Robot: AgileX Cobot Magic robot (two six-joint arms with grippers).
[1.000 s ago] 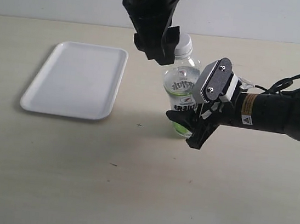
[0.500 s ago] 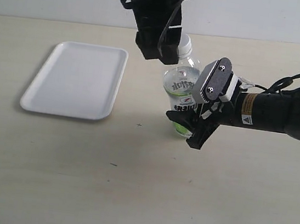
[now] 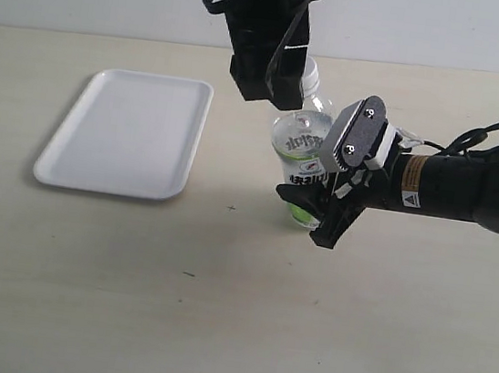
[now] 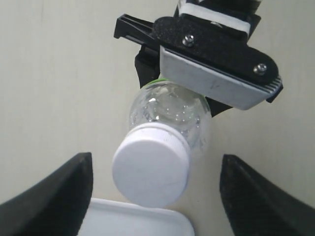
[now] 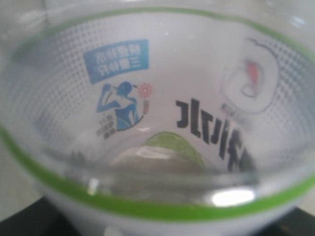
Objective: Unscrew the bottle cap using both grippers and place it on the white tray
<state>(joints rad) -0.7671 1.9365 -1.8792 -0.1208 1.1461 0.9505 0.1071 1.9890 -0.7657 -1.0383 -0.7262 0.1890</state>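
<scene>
The bottle (image 3: 301, 147) stands upright on the table, and my right gripper (image 3: 315, 193) is shut on its lower body from the right. Its label (image 5: 157, 113) fills the right wrist view. My left gripper (image 3: 279, 73) hangs just above and left of the bottle's top, partly hiding the white bottle cap (image 3: 309, 67). In the left wrist view the ribbed cap (image 4: 151, 169) sits on the neck between the two black fingers (image 4: 54, 196), open and clear of it on both sides. The white tray (image 3: 128, 134) lies to the left.
The right gripper's grey plate (image 4: 216, 78) shows beside the bottle under the left wrist camera. A corner of the tray (image 4: 138, 221) shows near the cap there. The beige tabletop (image 3: 215, 311) stretches toward the front.
My left gripper has shifted slightly right and turned more upright over the cap. The bottle and the right gripper have not moved.
</scene>
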